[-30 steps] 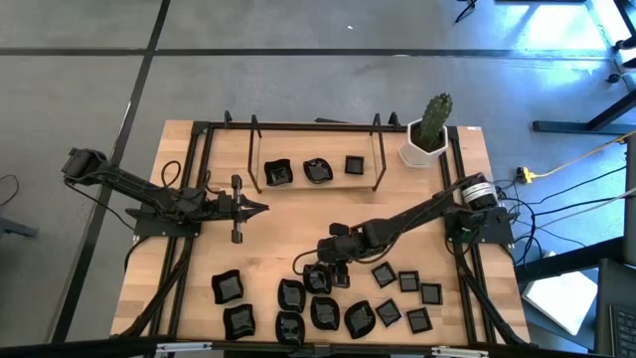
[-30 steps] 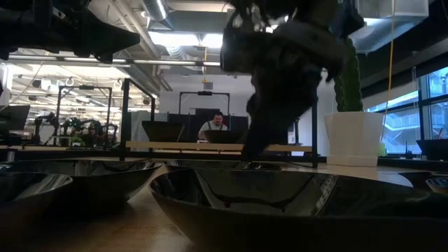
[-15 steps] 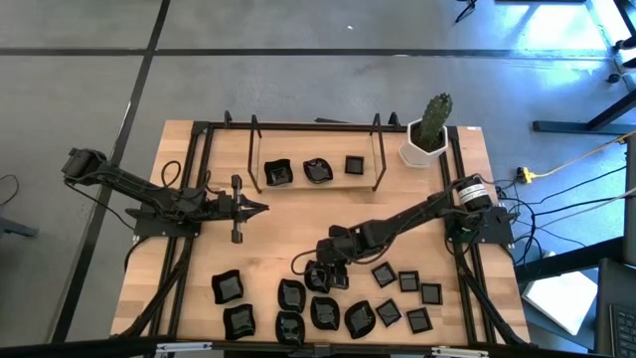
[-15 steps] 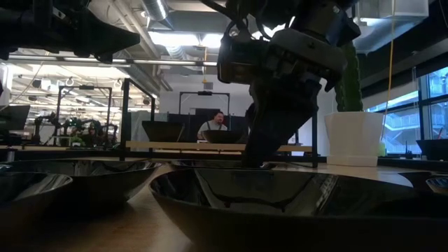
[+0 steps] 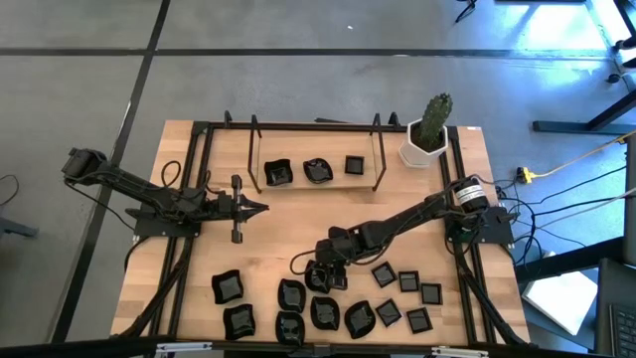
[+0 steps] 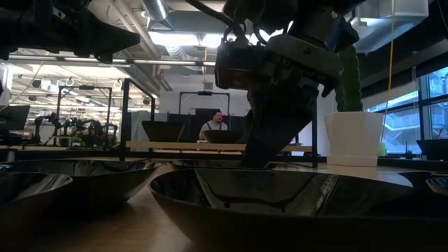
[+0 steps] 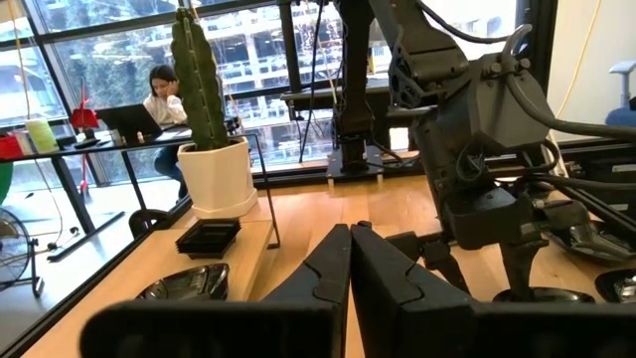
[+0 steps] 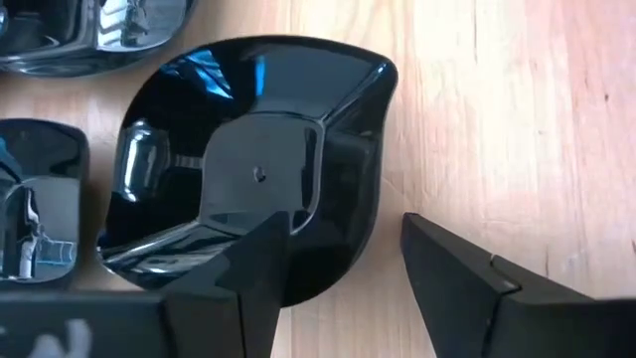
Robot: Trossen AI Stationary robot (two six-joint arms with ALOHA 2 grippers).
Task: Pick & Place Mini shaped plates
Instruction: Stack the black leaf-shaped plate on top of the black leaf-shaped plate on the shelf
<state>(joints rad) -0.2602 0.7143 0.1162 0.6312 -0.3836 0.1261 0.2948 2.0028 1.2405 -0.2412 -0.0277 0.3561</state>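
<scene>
Two dark arms work over a pale wooden table (image 5: 268,244) strewn with tiny black plates. The right arm reaches from the table's right edge toward the middle, its gripper (image 5: 320,277) lowered with fingers half open around the rim of one glossy plate (image 8: 248,169): one finger (image 8: 243,273) lies over the dish, the other (image 8: 477,283) on bare wood just beside it. Nothing is lifted. The left arm waits at the left side, level above the table, its gripper (image 5: 256,208) pinched shut and empty, pointing toward the centre.

Three plates (image 5: 316,170) sit in a row on a low wire-framed rack (image 5: 379,159) at the far side. About a dozen more lie on the near half: two wavy ones (image 5: 228,288) apart at the left, rounded ones bunched in the middle, small squares (image 5: 408,282) to the right. An exact count is hard where the gripper covers them. One white pot (image 5: 419,149) with a green cactus (image 5: 433,117) stands at the far right corner.

A black frame (image 5: 199,149) edges the table, which sits on a grey concrete floor. Beyond, the low view shows an office with ceiling lights and a person (image 6: 218,126) seated at a desk; the left wrist view shows another person (image 7: 162,94) by tall windows.
</scene>
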